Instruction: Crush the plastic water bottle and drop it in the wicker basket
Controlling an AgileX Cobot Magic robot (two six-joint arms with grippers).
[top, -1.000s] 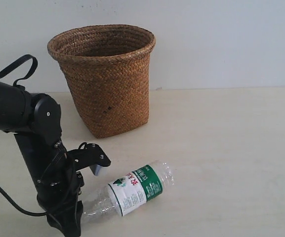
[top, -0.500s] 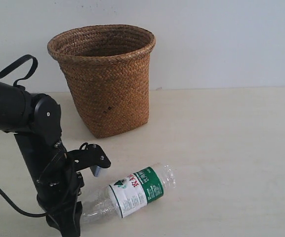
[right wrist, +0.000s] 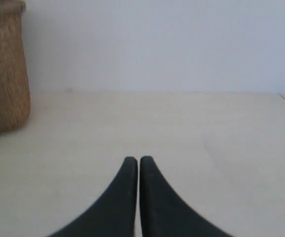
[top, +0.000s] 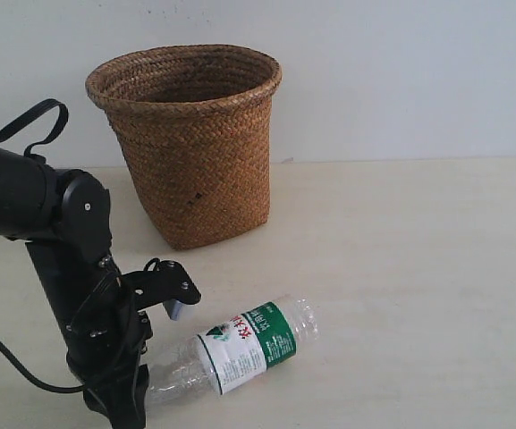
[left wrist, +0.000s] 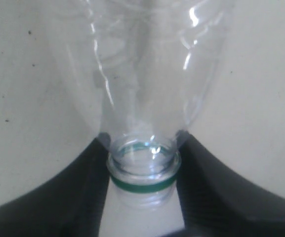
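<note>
The plastic water bottle (top: pixel 249 344) lies on its side on the table, in front of the wicker basket (top: pixel 195 152), which stands upright at the back. Its clear neck with the green ring (left wrist: pixel 142 183) sits between the fingers of my left gripper (left wrist: pixel 143 143), which is shut on it from both sides. In the exterior view the left gripper (top: pixel 150 362) is low at the front left, and its arm hides the bottle's mouth. My right gripper (right wrist: pixel 139 159) is shut on nothing, high over bare table, and is out of the exterior view.
The light table (top: pixel 401 268) runs back to a plain white wall. The basket's side (right wrist: pixel 4 74) shows at the edge of the right wrist view. A black cable loop (top: pixel 38 121) rises from the left arm.
The bottle's base end has shifted slightly to the right and forward on the table. The left arm has barely moved.
</note>
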